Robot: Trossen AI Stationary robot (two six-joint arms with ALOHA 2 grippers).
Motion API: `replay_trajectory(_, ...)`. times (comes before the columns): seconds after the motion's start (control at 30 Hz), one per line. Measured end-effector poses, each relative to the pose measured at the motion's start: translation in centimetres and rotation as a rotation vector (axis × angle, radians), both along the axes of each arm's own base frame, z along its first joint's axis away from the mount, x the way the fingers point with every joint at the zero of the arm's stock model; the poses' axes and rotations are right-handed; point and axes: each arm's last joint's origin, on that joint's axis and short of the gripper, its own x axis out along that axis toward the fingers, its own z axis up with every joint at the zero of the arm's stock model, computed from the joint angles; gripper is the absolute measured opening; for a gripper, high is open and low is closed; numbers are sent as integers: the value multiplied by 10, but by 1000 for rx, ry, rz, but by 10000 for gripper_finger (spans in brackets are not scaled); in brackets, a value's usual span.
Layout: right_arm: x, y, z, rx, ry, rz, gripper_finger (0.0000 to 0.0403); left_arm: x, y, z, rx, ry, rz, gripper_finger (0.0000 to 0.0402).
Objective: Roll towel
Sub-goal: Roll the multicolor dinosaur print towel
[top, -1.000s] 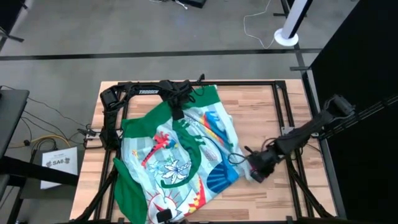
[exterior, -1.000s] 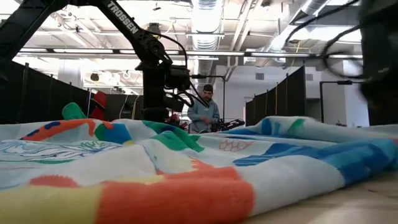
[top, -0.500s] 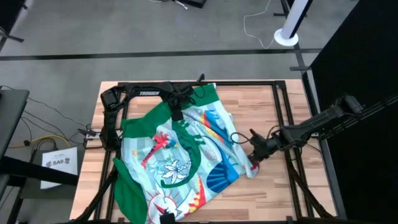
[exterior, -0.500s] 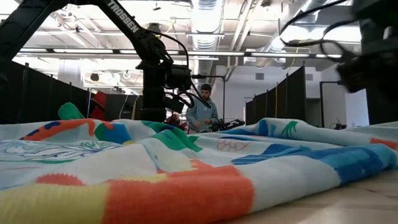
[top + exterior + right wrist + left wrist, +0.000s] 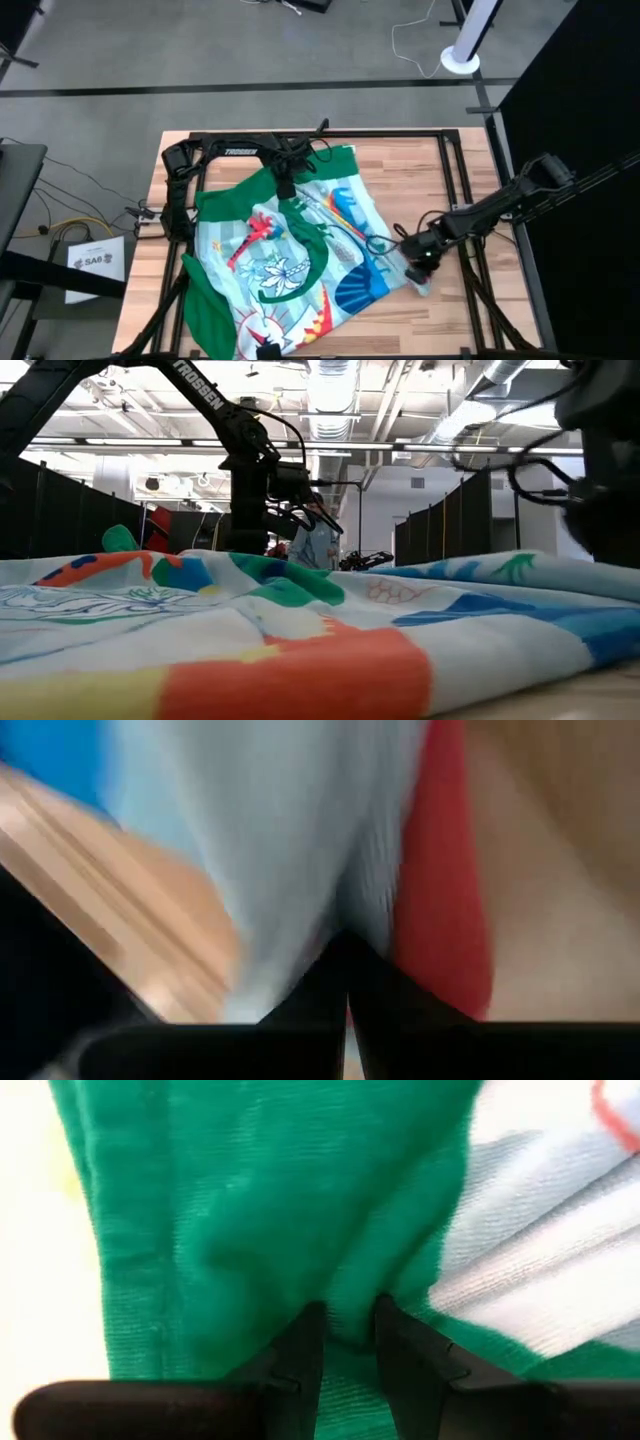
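The towel (image 5: 290, 260) lay rumpled across the middle of the wooden tabletop (image 5: 420, 185), green-edged with a pale-blue print of white, red and orange shapes. My left jaws (image 5: 343, 1342) were pinched on a green fold at its far edge; my right jaws (image 5: 345, 982) were clamped on its right-hand corner.

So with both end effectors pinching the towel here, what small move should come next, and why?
Probably the right end effector should draw its corner farther outward, away from the left one. The towel lies bunched and creased on the table, with green folds over the print. The left end effector holds the far green edge, so pulling against it should flatten the cloth before rolling.
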Motion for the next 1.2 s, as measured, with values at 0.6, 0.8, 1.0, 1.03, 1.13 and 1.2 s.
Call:
replay_trajectory(0.6,-6,-42,39,-43,-204,-145,0,54,21,87,139,-354,-73,77)
replay_trajectory(0.8,5,-56,62,-66,-399,-136,0,69,22,34,18,-291,-73,77)
replay_trajectory(1.0,19,-63,56,-172,-438,-58,0,74,15,4,-47,-193,-78,77)
replay_trajectory(1.03,18,-66,52,-210,-402,-65,0,74,16,3,-46,-195,-69,77)
replay_trajectory(1.13,19,-80,49,-270,-389,-100,0,74,19,6,-34,-187,-37,77)
replay_trajectory(1.2,21,-91,51,-295,-426,-142,0,72,21,6,-40,-182,-22,77)
